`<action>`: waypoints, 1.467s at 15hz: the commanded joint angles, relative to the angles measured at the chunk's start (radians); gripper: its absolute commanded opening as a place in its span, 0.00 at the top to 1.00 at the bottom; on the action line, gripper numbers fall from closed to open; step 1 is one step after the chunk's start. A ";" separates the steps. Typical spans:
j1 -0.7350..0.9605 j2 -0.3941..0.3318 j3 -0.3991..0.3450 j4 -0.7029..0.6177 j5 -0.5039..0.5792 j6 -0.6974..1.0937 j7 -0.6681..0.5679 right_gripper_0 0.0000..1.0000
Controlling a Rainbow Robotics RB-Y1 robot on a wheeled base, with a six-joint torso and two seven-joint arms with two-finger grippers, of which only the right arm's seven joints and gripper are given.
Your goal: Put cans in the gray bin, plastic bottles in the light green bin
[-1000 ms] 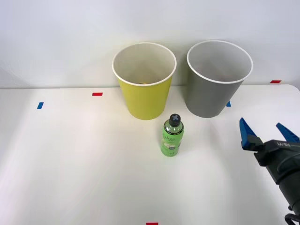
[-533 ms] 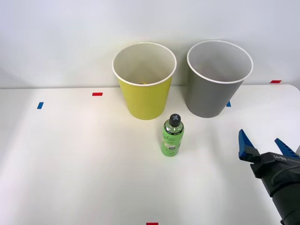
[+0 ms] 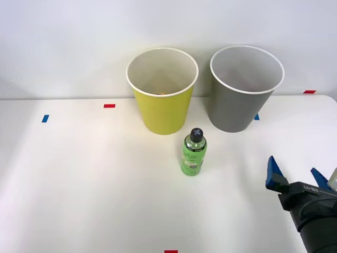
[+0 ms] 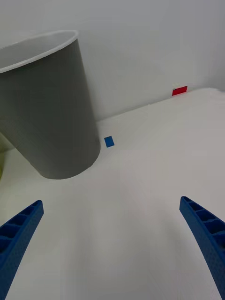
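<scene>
On the white table the green plastic bottle stands upright, dark cap on top, just in front of the light green bin and a little toward the gray bin. The two bins stand side by side at the back near the wall, close together but apart. A small dark-and-yellowish shape lies low inside the light green bin; what it is cannot be told. The bottle's pale label carries print too small to read.

The right gripper sits at the near right of the table, well apart from the bottle, its blue ribbed fingers spread wide with nothing between them. White lettering on its black body is not legible.

The wrist camera gives what the front view does not — the gray bin's outer wall from low down, its foot on the table, with a blue tape mark just beside its base and a red tape mark farther off by the wall. There the fingers sit at the two corners, bare table between them.

The front view alone takes in more tape — a red mark and a blue mark on the left, and a red mark at the near edge.
</scene>
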 commanded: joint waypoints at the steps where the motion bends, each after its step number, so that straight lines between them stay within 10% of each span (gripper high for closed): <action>1: 0.053 0.032 -0.016 0.067 0.021 -0.176 0.000 0.00; 11: 0.124 0.141 -0.018 0.323 0.234 -0.661 0.073 0.00; 22: 0.056 0.040 -0.044 0.535 0.077 -0.853 0.279 0.00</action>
